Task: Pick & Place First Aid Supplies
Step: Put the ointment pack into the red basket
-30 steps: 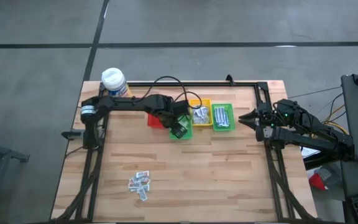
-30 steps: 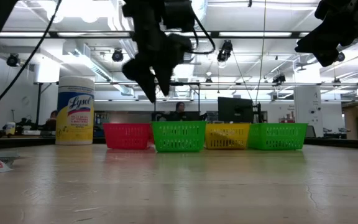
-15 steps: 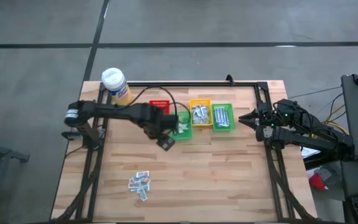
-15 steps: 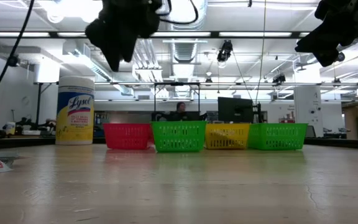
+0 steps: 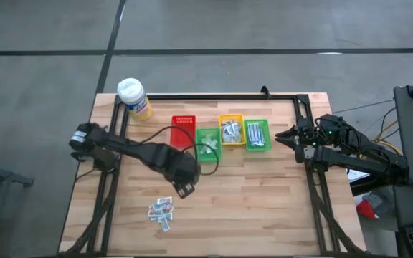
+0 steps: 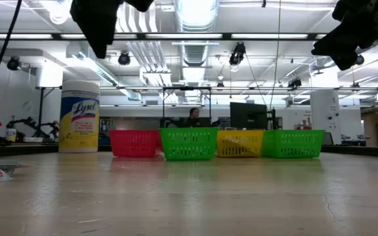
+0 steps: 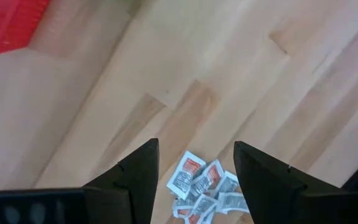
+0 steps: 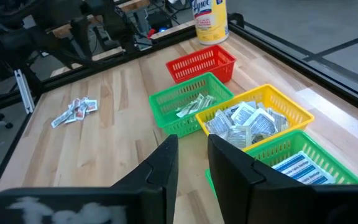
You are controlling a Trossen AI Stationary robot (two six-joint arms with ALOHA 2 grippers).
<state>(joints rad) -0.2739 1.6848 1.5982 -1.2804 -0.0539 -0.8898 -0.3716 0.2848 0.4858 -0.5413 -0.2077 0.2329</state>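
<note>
Left wrist view alone shows the left tool (image 7: pixel 194 174) gaping over the loose packets (image 7: pixel 202 185), bare desk (image 7: pixel 241 81) all around; right tool's (image 8: pixel 192 163) state unclear.

A pale wooden table of light and tan planks (image 5: pixel 264 208) carries four mesh plastic bins in a row: one red bin (image 5: pixel 183 124), one green bin (image 5: pixel 208 150), one yellow bin (image 5: pixel 231 118) and a second green bin (image 5: pixel 257 122). The small flat packets in the loose pile (image 7: pixel 202 188) are white with red-orange print, those in the yellow bin look silvery-white, and the strips in the far green bin (image 8: pixel 297 165) are white with blue stripes. A yellow canister with a white cap (image 5: pixel 133 97) bears dark blue lettering, and both arms are black.
</note>
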